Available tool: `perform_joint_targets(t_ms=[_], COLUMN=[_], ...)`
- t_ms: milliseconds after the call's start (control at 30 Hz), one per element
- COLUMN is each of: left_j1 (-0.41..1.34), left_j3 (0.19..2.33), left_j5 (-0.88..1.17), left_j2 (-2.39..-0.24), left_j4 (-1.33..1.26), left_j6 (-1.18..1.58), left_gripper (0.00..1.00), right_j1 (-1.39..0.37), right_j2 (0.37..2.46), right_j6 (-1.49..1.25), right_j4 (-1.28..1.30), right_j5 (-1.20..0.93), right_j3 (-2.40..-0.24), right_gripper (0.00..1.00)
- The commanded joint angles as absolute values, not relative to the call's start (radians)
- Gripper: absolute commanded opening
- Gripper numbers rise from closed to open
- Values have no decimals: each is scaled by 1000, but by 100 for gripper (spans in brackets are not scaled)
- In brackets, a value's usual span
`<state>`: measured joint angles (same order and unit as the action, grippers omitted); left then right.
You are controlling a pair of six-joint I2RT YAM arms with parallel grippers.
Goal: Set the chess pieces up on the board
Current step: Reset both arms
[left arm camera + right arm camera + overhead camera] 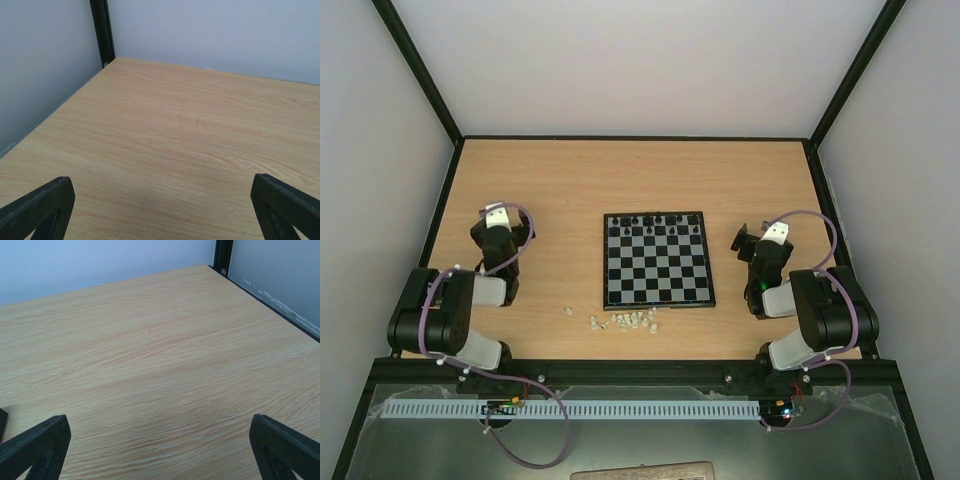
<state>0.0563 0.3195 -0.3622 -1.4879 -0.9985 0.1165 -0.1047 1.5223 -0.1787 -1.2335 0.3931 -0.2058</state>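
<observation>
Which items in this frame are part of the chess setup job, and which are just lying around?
Job: the board; black chess pieces along its far row.
Part of the job too: whitish chessmen scattered on the table by the board's near edge.

Bare table [620, 175] lies beyond the board in the overhead frame, free for either arm. At centre the board [657, 270] blocks a low sweep, black pieces [655, 219] standing along its top edge. Just below it, whitish pieces [625, 321] litter the wood. Walls [370, 150] close both sides. Ahead of the left gripper [161, 205] and the right gripper [160, 445] the wood lies free; a dark edge [2, 422] at lower left of the right wrist frame may be the board's corner.
</observation>
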Motion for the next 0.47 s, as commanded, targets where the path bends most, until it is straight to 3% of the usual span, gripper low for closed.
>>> perform_joint_targets(t_ms=[0, 433], left_j1=[36, 0], left_j3=[245, 272], left_j5=[-150, -80], left_j2=[-1531, -1523], left_j4=[-1267, -1192], left_j6=[36, 53], left_gripper=[100, 100], right_j1=[-101, -101], right_j2=[1515, 1515], right_j6=[-177, -176], right_j4=[-1256, -1252], right_j5=[408, 408], right_j3=[-223, -225], right_gripper=[99, 99])
